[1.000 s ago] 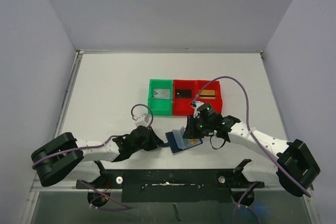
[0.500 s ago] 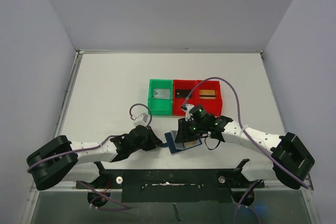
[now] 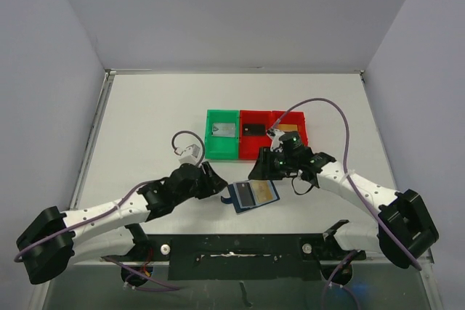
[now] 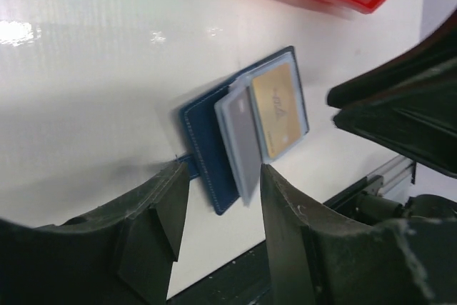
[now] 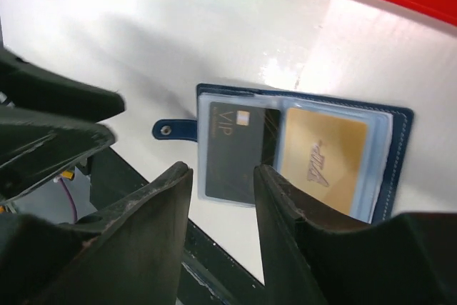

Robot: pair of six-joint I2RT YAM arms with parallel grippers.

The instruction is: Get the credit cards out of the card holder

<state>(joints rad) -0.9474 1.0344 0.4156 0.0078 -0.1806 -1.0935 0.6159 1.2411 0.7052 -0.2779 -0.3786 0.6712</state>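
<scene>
The navy card holder (image 3: 253,195) lies open and flat on the white table near the front edge. Its clear pockets hold a dark card marked VIP (image 5: 232,151) and a gold card (image 5: 325,162); the short closure tab (image 5: 171,130) points left. In the left wrist view the card holder (image 4: 214,141) shows the gold card (image 4: 278,108) beside a pale grey pocket. My left gripper (image 3: 216,185) (image 4: 221,180) stands open just left of the holder, nothing between its fingers. My right gripper (image 3: 263,172) (image 5: 221,176) hangs open above the holder's far edge, also empty.
A green tray (image 3: 211,144) with a silver card (image 3: 222,131) and two red trays (image 3: 248,152) stand behind the holder; one holds a black card (image 3: 253,129), the other a gold card (image 3: 290,128) partly behind the right arm. A black rail (image 3: 240,248) runs along the near edge.
Both grippers have opened and drawn back from the card holder, the left upward, the right up and away. The holder, earlier propped half open between them, now lies flat.
</scene>
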